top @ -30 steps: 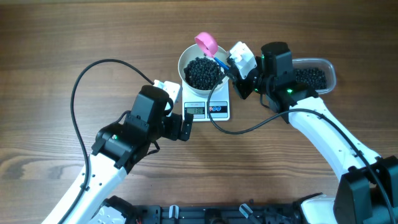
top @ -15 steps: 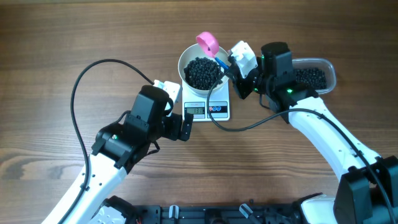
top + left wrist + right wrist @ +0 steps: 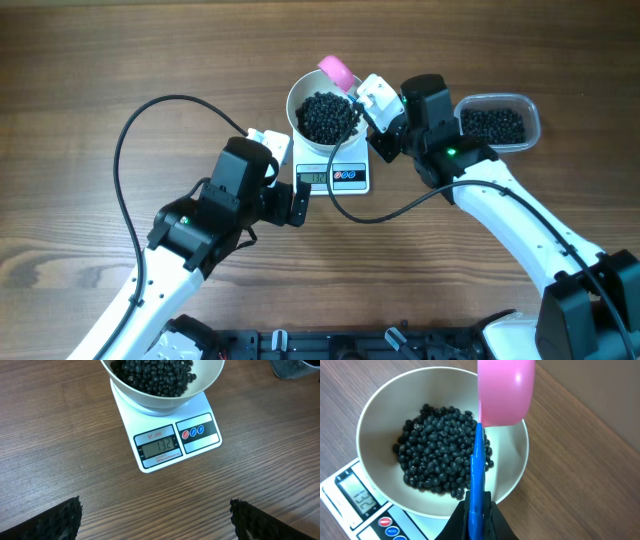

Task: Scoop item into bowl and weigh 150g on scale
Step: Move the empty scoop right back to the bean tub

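Closest to my right wrist: right pincer (image 3: 477, 510) clamped tight on the blue handle of the scoop (image 3: 506, 392), low on the stem. The handle is thin, stiff, smooth plastic, apt to twist between the pads if I tilt fast. The pink cup faces away from my lens, so I cannot tell whether it carries anything.

Just beyond: beans (image 3: 440, 460), small, round, black, hard. A loose heap that rolls and pours freely. Each one is light and likely to bounce and scatter off a rim. Not to be pinched; scoop only. They lie in the white bowl (image 3: 372, 425), covering its bottom. The pink cup hangs over the far rim.

Under the bowl: scale (image 3: 200, 432), light and free on the table (image 3: 100, 60); it would slide if nudged. Display reads 132, so short of target by my reckoning. Small additions from here.

Farther out: clear tub (image 3: 495, 125) holding more beans, off to my right, apart from the bowl, with my own wrist between them. Black cable (image 3: 400, 212) loops just in front of the scale. Left pincer (image 3: 152, 520) spread wide, holding nothing, hovering near the scale's front.
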Available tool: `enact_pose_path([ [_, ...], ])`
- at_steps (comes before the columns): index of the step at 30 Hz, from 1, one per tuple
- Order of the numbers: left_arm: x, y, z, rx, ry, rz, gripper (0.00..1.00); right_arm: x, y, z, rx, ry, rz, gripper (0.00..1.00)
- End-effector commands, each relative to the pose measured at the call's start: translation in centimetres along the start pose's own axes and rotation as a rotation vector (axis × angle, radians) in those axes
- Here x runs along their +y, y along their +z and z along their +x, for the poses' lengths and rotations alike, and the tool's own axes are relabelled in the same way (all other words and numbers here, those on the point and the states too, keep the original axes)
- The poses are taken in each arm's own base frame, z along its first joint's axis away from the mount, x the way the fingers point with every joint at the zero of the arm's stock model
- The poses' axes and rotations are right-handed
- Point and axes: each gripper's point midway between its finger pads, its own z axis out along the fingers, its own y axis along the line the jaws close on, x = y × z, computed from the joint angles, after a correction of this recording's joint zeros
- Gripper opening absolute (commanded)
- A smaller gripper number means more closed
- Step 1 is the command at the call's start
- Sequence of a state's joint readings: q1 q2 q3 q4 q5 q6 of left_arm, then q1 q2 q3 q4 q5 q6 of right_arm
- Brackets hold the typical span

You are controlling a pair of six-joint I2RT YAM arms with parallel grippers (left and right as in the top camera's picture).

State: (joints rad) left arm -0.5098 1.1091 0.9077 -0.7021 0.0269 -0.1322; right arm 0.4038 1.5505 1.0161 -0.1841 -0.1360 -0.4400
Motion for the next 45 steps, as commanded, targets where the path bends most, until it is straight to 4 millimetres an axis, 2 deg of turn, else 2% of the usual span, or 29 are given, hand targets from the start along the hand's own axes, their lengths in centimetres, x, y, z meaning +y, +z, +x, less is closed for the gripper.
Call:
enact_pose_path([
  [1,-0.1,-0.1,-0.2,-0.006,0.024,-0.002,1.0,0.0,0.2,-0.1,0.002,0.034,0.005,0.04],
  [5,-0.1,-0.1,-0.2,-0.006,0.024,-0.002,1.0,1.5,0.1,-0.8,-0.035,0.099,-0.085,0.04],
  [8,-0.1,-0.1,-0.2,-0.006,0.024,-0.002,1.0,1.6,0.1,-1.1,-0.045,0.136,-0.091,0.04],
  [16,-0.1,-0.1,-0.2,-0.006,0.024,-0.002,1.0,1.2,-0.4,-2.9,-0.099,0.6,-0.122,0.04],
  [21,-0.1,-0.1,-0.2,-0.006,0.024,-0.002,1.0,-1.2,-2.3,-4.2,-0.174,0.685,-0.082,0.04],
  [22,-0.1,-0.1,-0.2,-0.006,0.023,-0.002,1.0,-3.2,-3.8,-4.4,-0.212,0.699,-0.042,0.04],
  [24,-0.1,-0.1,-0.2,-0.006,0.023,-0.002,1.0,-5.0,-5.1,-4.1,-0.234,0.72,-0.002,0.04],
  [28,-0.1,-0.1,-0.2,-0.006,0.023,-0.002,1.0,-9.2,-8.0,-1.7,-0.235,0.79,0.104,0.04],
  [32,-0.1,-0.1,-0.2,-0.006,0.023,-0.002,1.0,-12.2,-10.4,2.4,-0.167,0.867,0.201,0.04],
  [33,-0.1,-0.1,-0.2,-0.006,0.024,-0.002,1.0,-12.7,-11.1,3.9,-0.132,0.887,0.227,0.04],
  [38,-0.1,-0.1,-0.2,-0.006,0.024,-0.002,1.0,-13.8,-13.2,9.9,0.011,1.015,0.299,0.04],
  [41,-0.1,-0.1,-0.2,-0.006,0.024,-0.002,1.0,-13.9,-13.7,11.3,0.059,0.963,0.309,0.04],
  [45,-0.1,-0.1,-0.2,-0.006,0.023,-0.002,1.0,-14.1,-14.4,12.1,0.097,0.864,0.328,0.04],
])
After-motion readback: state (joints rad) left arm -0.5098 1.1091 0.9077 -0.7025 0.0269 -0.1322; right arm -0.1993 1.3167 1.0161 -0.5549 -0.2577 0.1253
